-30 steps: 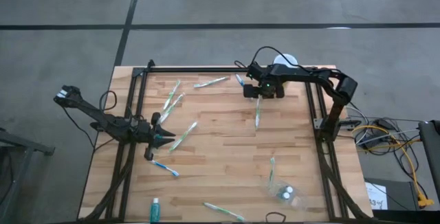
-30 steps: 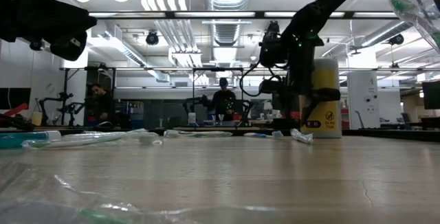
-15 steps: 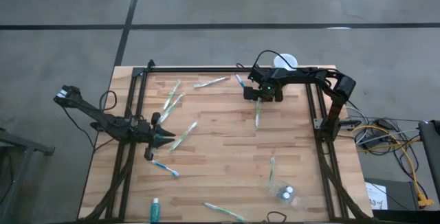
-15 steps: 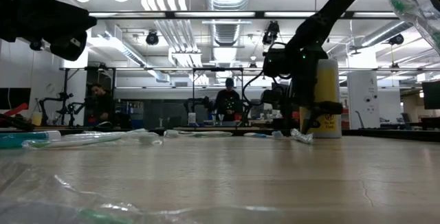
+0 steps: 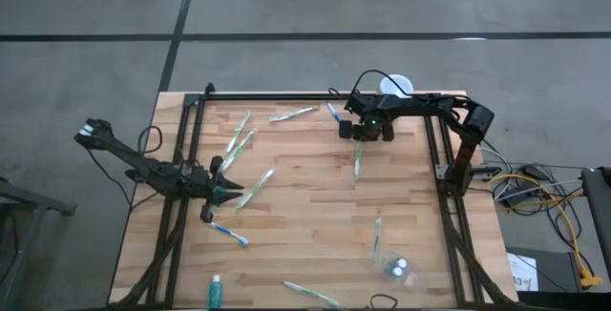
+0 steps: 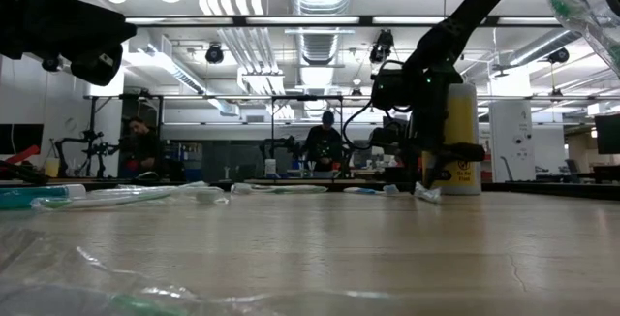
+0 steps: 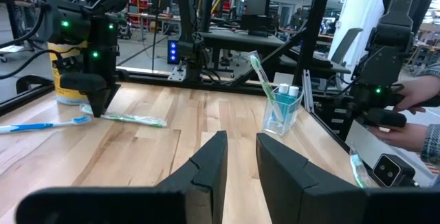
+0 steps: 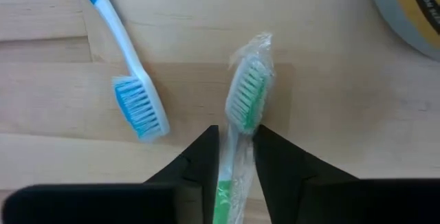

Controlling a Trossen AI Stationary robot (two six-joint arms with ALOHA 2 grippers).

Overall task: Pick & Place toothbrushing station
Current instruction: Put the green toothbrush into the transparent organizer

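Right tool (image 8: 237, 157) pinches wrapped green toothbrush (image 8: 246, 100) near head, upper centre of high view. Slick wrapper may slip on lift. You watch blue toothbrush (image 8: 130, 86) just beside: snag risk. Left tool (image 7: 240, 157) slightly spread, idle.

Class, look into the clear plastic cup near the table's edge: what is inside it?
The clear cup holds a green toothbrush standing head up and two white-capped teal tubes. The cup's bottom, and whatever else may lie there, is hidden behind them.
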